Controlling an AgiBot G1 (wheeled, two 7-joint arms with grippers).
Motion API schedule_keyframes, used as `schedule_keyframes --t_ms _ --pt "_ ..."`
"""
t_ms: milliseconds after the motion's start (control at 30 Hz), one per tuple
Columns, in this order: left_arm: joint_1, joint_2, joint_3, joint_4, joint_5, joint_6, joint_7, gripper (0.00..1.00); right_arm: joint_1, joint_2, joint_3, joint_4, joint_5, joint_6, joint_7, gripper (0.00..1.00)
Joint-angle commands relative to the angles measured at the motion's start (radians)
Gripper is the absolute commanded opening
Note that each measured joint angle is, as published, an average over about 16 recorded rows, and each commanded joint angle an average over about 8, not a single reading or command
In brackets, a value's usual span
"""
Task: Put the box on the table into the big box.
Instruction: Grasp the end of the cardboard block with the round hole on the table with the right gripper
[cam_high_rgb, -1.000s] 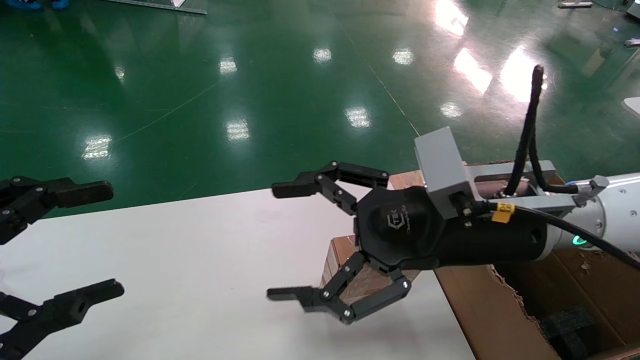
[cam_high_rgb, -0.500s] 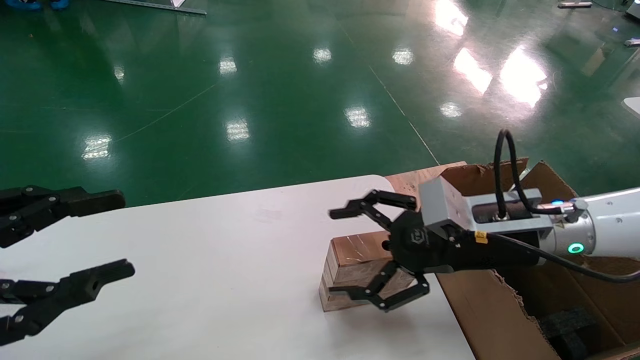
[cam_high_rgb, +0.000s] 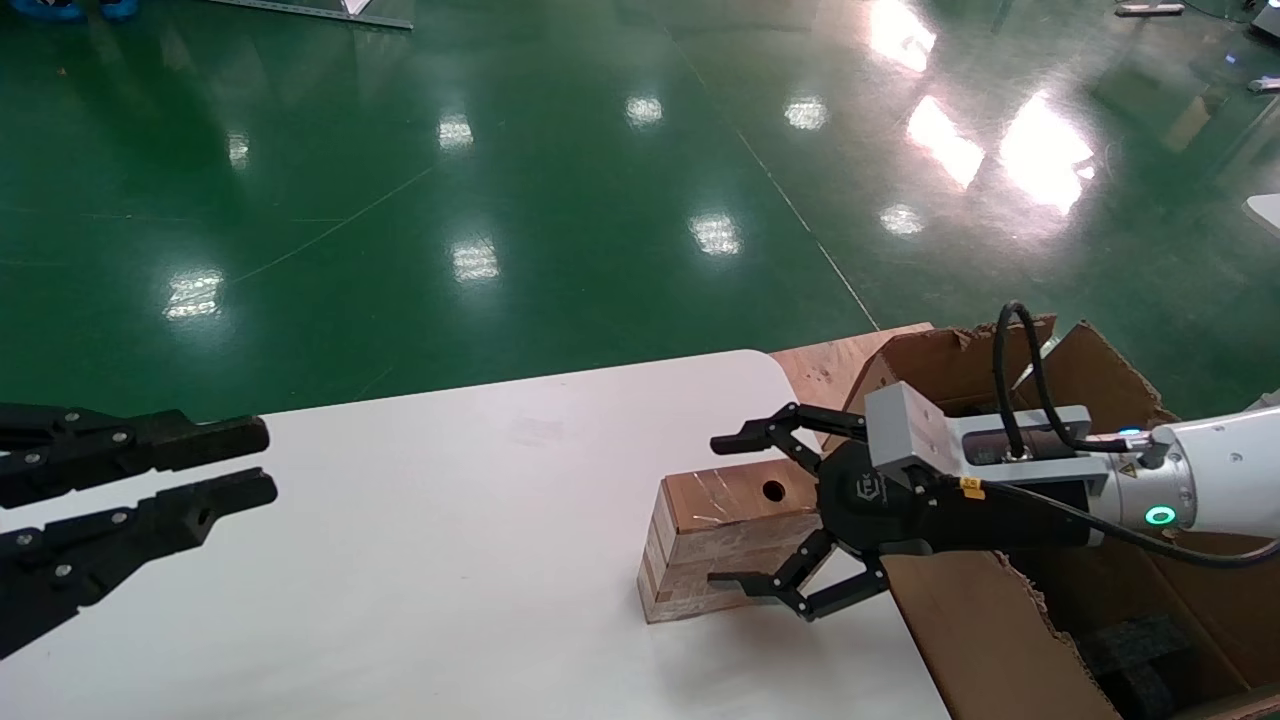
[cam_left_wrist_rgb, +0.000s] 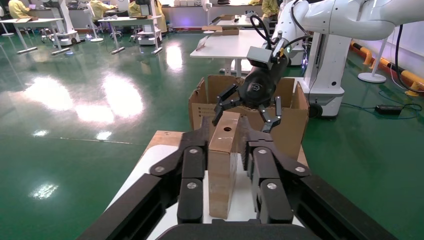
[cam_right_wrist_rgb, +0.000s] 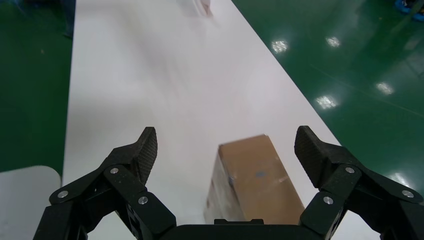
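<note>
We bring our right gripper, jaws wide, around the box on the surface. Next we must close squarely on it. Our left gripper, narrowly parted, waits well apart.

Glossy green floor, reflected lights

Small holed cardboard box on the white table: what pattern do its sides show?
Small brown cardboard box: pale and brown stripes, layered-looking, clearest in the head view.

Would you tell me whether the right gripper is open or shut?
Open: the right gripper has its fingers spread on either side of the box, not touching it.
</note>
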Motion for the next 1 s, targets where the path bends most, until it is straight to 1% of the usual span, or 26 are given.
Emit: schedule_keyframes --t_ms 33,333,567,733,1000 --pt "0.0 0.0 0.0 0.0 0.0 0.0 0.0 0.0 0.009 -0.002 -0.014 -0.023 -0.004 0.001 -0.022 1.0" --pt "0.0 0.0 0.0 0.0 0.0 0.0 0.0 0.0 0.08 -0.035 -0.068 -0.161 -0.04 0.0 -0.114 1.0" --pt "0.0 0.0 0.0 0.0 0.0 0.0 0.0 0.0 0.12 -0.051 -0.116 -0.256 -0.046 -0.007 -0.161 1.0" --pt "0.0 0.0 0.0 0.0 0.0 0.0 0.0 0.0 0.125 -0.051 -0.155 -0.286 -0.03 -0.01 -0.171 1.0" --pt "0.0 0.0 0.0 0.0 0.0 0.0 0.0 0.0 0.129 -0.039 -0.209 -0.293 0.006 -0.009 -0.176 1.0"
